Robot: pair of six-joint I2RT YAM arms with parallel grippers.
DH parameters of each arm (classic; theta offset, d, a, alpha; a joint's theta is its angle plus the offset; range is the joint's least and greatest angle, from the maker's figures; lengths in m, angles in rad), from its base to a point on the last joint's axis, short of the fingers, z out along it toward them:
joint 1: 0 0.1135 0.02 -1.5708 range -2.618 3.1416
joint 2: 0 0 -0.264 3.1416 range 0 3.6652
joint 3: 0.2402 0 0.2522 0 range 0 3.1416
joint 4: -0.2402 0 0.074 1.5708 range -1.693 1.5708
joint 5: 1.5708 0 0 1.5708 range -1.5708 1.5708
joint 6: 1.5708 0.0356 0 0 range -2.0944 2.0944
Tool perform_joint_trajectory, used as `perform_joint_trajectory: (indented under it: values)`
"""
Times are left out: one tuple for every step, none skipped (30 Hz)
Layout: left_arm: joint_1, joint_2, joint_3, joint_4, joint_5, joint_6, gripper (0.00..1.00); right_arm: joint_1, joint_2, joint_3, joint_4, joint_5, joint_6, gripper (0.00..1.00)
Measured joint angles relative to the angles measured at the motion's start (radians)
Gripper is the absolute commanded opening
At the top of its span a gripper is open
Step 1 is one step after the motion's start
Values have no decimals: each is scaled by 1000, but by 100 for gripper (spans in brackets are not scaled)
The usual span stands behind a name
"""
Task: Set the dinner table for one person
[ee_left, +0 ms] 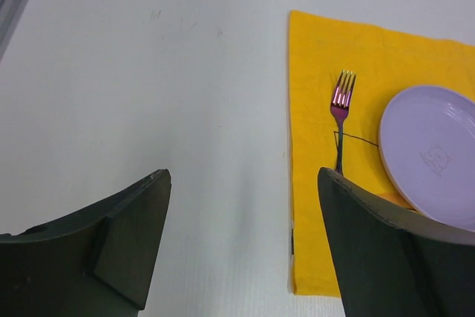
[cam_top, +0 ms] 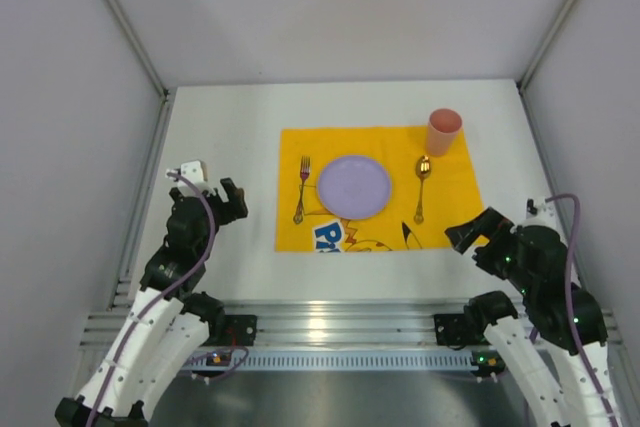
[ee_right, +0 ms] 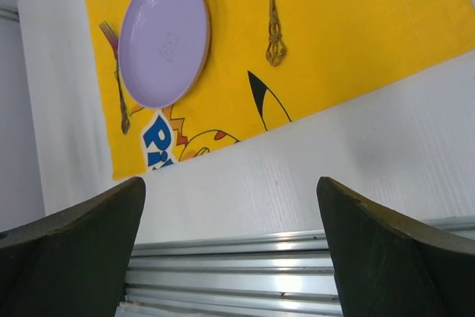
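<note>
On the white dinner table [cam_top: 220, 137] lies a yellow cartoon-print cloth [cam_top: 455, 162]. A lilac plate [cam_top: 354, 186] sits at its middle, a pink-tined fork [cam_top: 302, 187] to the plate's left, a gold spoon [cam_top: 421, 185] to its right, and a pink cup [cam_top: 443, 131] at the cloth's far right corner. My left gripper [cam_top: 233, 202] hovers left of the cloth, open and holding nothing; its view shows the fork [ee_left: 341, 109] and the plate [ee_left: 434, 150]. At the cloth's near right corner my right gripper [cam_top: 470, 232] stands open and bare, looking at the plate [ee_right: 165, 37] and spoon [ee_right: 274, 27].
Silver aluminium rails [cam_top: 340, 322] run along the table's near edge between the arm bases, and another rail [cam_top: 145, 197] lines the left side. White walls close in the table on the left, back and right.
</note>
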Motion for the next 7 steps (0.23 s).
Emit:
perform_joint_trajectory:
  values:
    - [0, 0, 0, 0, -2, 5, 85, 0, 0, -3, 2, -5, 0, 100]
    - [0, 0, 0, 2, -3, 11, 85, 0, 0, -3, 2, -10, 0, 100]
    - [0, -2, 0, 5, -7, 18, 86, 0, -3, -4, 5, -18, 0, 100]
    - [0, -5, 0, 9, -10, 26, 86, 0, -11, -5, 14, -32, -1, 100]
    - [0, -7, 0, 13, -16, 34, 86, 0, -22, -10, 29, -44, -2, 100]
    - [0, -7, 0, 17, -19, 43, 86, 0, -28, -11, 33, -51, -4, 100]
    - [0, -8, 0, 20, -24, 52, 88, 0, -31, -11, 35, -55, -7, 100]
